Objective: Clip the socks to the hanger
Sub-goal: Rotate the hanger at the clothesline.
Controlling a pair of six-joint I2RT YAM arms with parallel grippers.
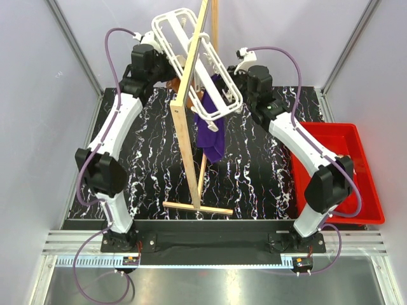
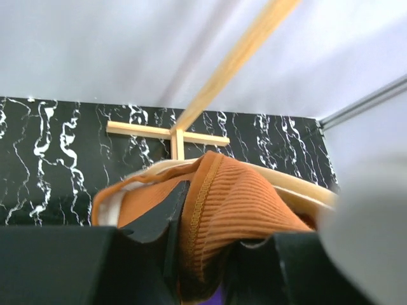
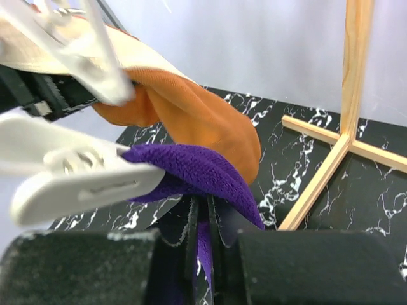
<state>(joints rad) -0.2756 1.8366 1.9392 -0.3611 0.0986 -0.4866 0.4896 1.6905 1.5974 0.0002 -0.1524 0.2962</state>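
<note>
the black marbled worktop lies well below both end effectors, which are up near the top of the wooden stand. the hanger hangs there, between the two and just above them. a purple cloth drops from it on the inner side of the right end effector, whose fingers are pressed together on a fold of that cloth. the left end effector is clamped on an orange-brown ribbed cloth with a cream band beside it. we cannot tell whether this is one of the socks, and no red-footed sock shows clearly in any view. a white clip sits just up and left of the right fingers, its tip at the purple cloth. to do this step well, we think we should first make sure that what we hold is a sock. then we keep its edge flat and taut and feed it squarely into an open clip mouth. we let go only once the clip bites.
</note>
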